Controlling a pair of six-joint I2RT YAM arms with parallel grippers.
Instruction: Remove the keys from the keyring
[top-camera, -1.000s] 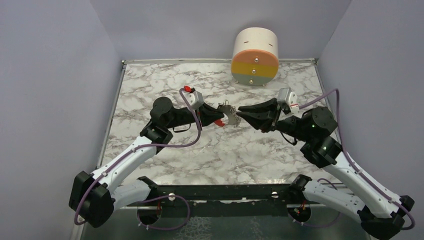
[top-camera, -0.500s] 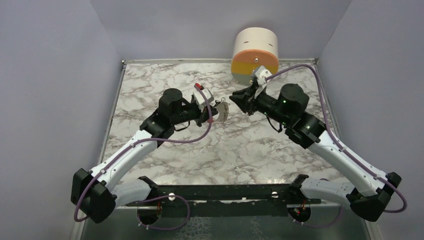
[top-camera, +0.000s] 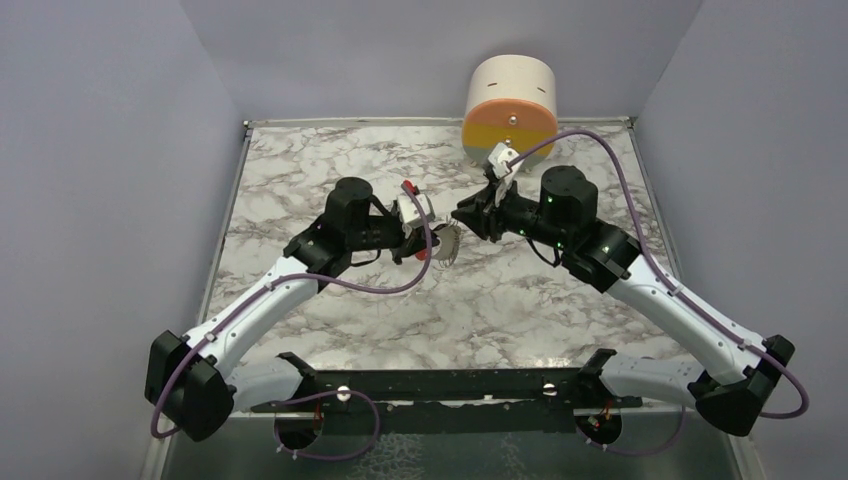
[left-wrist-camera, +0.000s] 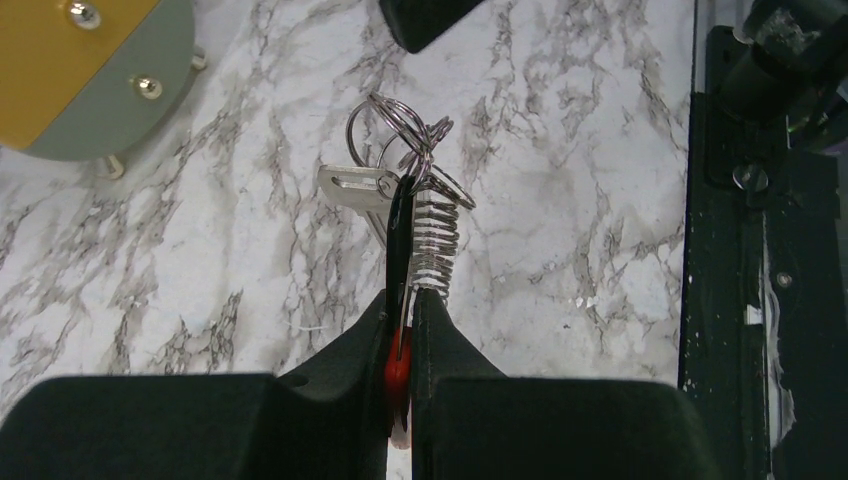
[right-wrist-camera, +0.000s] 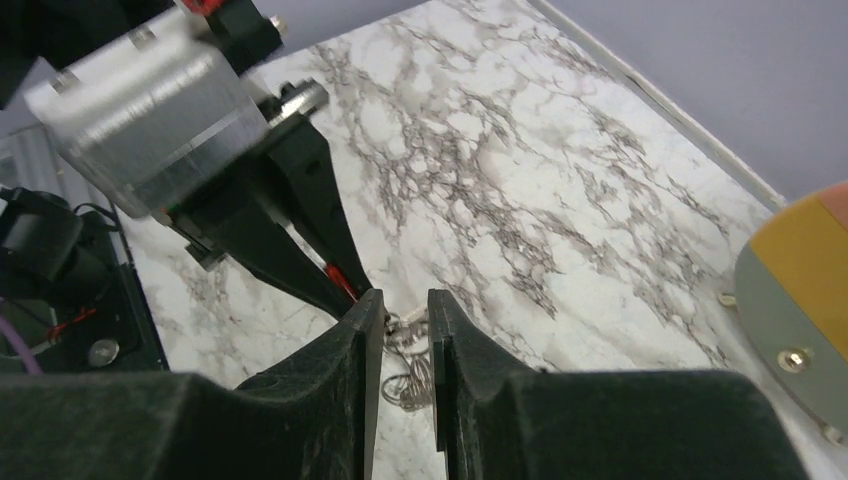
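The left gripper (left-wrist-camera: 401, 318) pinches the keys (left-wrist-camera: 430, 240) tight. Its camera shows the keyring (left-wrist-camera: 418, 140) at their 12 o'clock; the top camera cannot. The right gripper (right-wrist-camera: 404, 312) is narrow, holding nothing.

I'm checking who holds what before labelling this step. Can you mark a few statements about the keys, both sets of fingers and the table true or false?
1. The left fingers are shut on the red-headed key. True.
2. The right fingers are clamped on the rings. False: they stand parted with nothing between them, and their tip stops short of the rings.
3. A silver key sits in the bunch beside a coiled spring. True.
4. The striped cylinder stands at the near edge of the table, by the arm bases. False: it is at the far edge.
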